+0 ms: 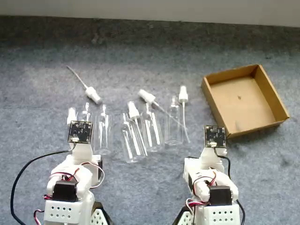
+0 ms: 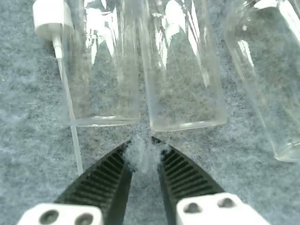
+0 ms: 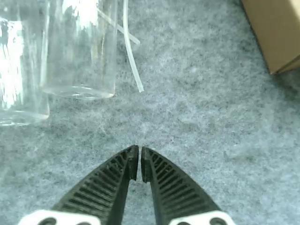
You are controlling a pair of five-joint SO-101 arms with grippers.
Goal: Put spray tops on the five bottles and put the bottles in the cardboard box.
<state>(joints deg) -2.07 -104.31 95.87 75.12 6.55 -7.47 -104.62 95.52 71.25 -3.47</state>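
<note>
Five clear bottles without tops lie side by side on the grey carpet, from the leftmost bottle point(image 1: 85, 114) to the rightmost bottle point(image 1: 174, 123). Loose white spray tops lie among them: one with a long tube point(image 1: 93, 94), another point(image 1: 146, 97), and a third point(image 1: 183, 95). The cardboard box point(image 1: 271, 96) sits open at the right. My left gripper point(image 2: 140, 143) is open by a narrow gap, holding nothing, just short of the bases of two bottles point(image 2: 105, 61) point(image 2: 180, 65). My right gripper point(image 3: 139, 149) is shut and holds nothing, a little way from a bottle base point(image 3: 79, 47).
A spray top point(image 2: 51, 21) with its thin tube lies beside the left bottles. A dip tube point(image 3: 131, 56) lies on the carpet by the right bottle. The box corner point(image 3: 276, 33) is off to one side of the right gripper. Bare carpet lies between the two arms.
</note>
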